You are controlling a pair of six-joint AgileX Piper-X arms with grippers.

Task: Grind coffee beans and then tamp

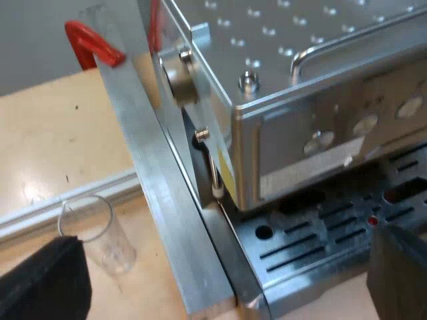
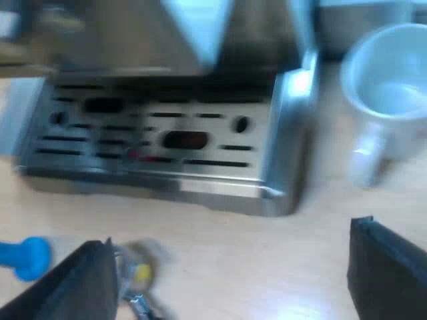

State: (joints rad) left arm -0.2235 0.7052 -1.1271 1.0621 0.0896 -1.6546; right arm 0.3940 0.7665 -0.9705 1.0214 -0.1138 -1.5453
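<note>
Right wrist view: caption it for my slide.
Open right gripper before the espresso machine's drip tray, mug and blue tamper nearby.

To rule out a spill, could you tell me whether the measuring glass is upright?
Upright: the measuring glass stands on the table, its open rim facing up.

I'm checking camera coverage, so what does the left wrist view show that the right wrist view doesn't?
Left wrist view adds the measuring glass and a red bent piece. Right wrist view adds the mug and the blue tamper. Both share the espresso machine and its slotted drip tray.
</note>
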